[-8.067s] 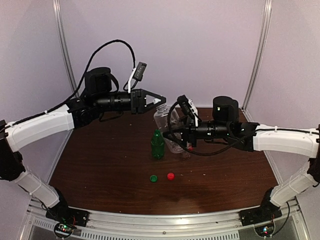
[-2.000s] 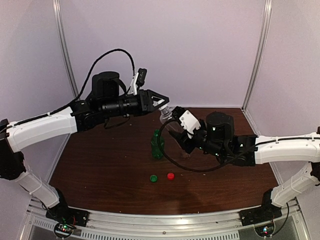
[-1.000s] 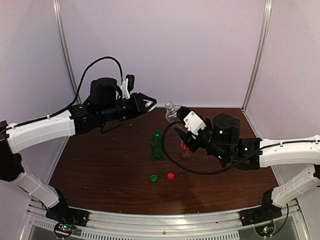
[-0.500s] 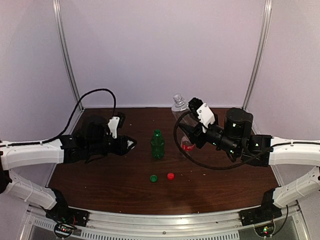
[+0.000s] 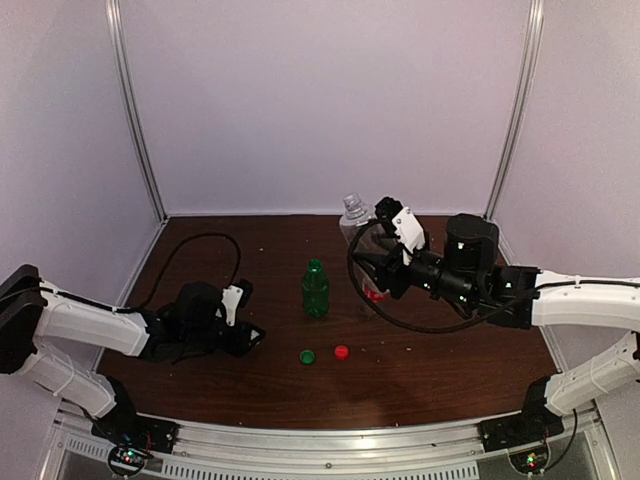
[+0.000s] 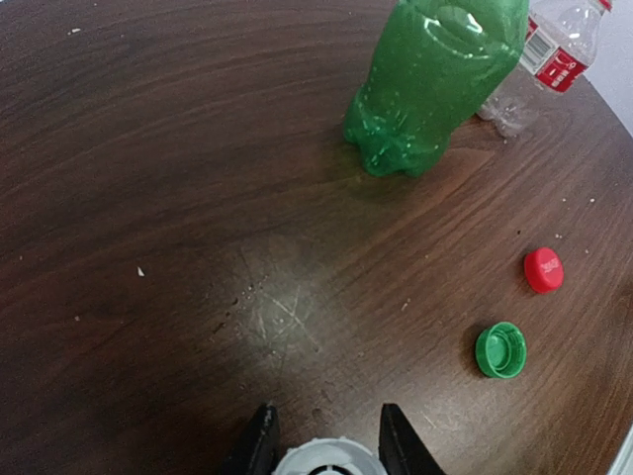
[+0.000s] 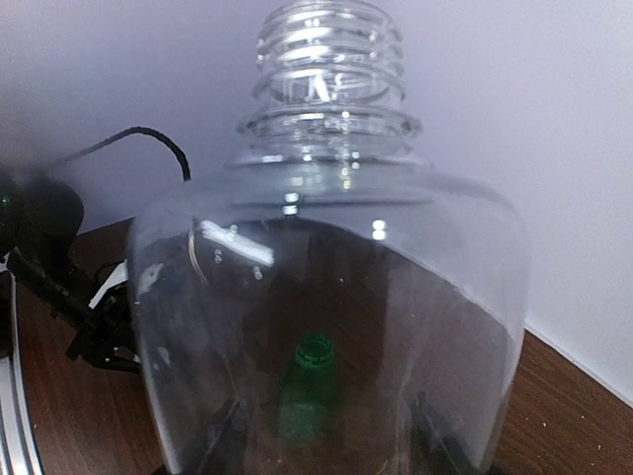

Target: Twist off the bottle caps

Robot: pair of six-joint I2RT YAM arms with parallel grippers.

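Holding low: left gripper (image 5: 250, 338) pinches the white cap (image 6: 326, 460) over the table (image 6: 148, 198), likely to set it beside the red cap (image 6: 542, 269) and green cap (image 6: 499, 349).
Steadying: right gripper (image 5: 372, 265) clamps around the wide clear bottle (image 7: 326, 297).
Wrist views: the pinched cap; the bottle's bare neck threads.

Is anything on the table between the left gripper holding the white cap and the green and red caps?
Nothing visible. Only bare table lies between the left gripper, with the white cap, and the green cap and red cap. The green bottle stands farther back, off that line.
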